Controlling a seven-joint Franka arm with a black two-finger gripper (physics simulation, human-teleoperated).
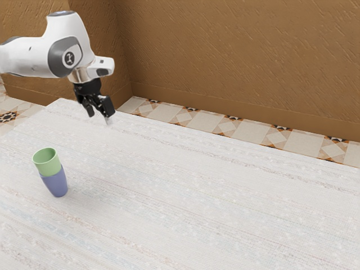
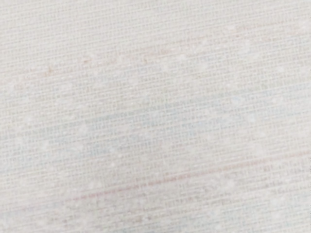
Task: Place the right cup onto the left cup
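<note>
Pincer (image 1: 100,117): its 2 fingers stand apart with a moderate gap and hold nothing. Exact opening: cannot be read. The pincer hangs above the desk (image 2: 155,116), whose woven, striped surface lies directly below it in the wrist view.

Cups: well apart from the pincer, lower than it and nearer the exterior view's camera, toward the exterior view's left. The green cup (image 1: 47,163) sits on the blue cup (image 1: 56,184), mouth up, its lower part apparently seated in the blue cup's mouth. The blue cup rests on the desk. The 2 cups form 1 stack and look aligned.

Beyond the pincer: tiled floor (image 1: 205,121), then brown wall (image 1: 236,56).

Step in hand: judged to be final clearance after placement. The green cup is presumably the task's right cup; the pictures cannot confirm this.

Next move: no further grasp appears necessary. Hold the pincer away from the stack, or end the cycle. Caution: a low pass toward the stack could tip it.
</note>
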